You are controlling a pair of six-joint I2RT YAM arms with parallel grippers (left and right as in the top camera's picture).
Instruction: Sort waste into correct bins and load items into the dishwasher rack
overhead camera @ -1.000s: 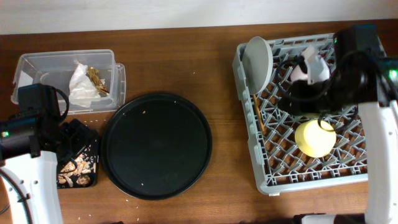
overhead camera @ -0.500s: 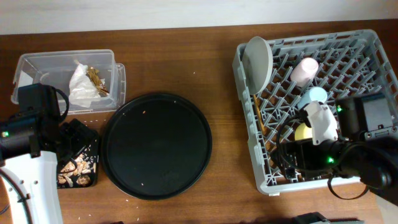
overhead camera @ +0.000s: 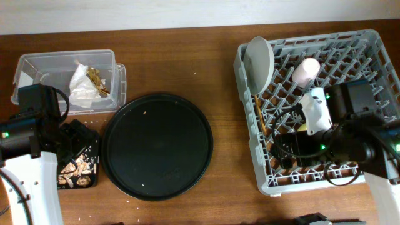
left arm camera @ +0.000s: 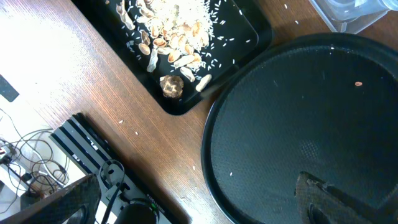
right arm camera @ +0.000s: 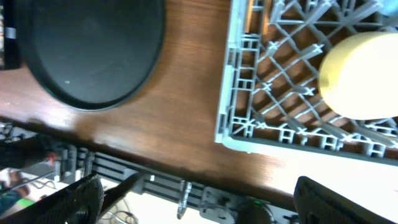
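Black fingers are standing wide apart on the right pincer, gripping nothing. It is hanging over the near edge of the grey dishwasher rack, where the rack's wall is meeting the wooden bench. Just beyond it, inside the rack, the yellow bowl is sitting up and to the right in the wrist view. Farther in, the pink cup is resting among the pegs, and the pale plate is standing on edge at the far left corner. The chopsticks are lying with their long axis along the rack's left wall. The light-blue cup is showing only its edge in the right wrist view and is sitting under the right arm. That arm is by far the nearer to all of these. Across the bench, the left pincer is likewise gaping and empty. It is hovering where the shallow black tray of food scraps is meeting the round black tray. The clear tub is holding the napkin and the brown wrapper. Its white label is showing no legible writing.
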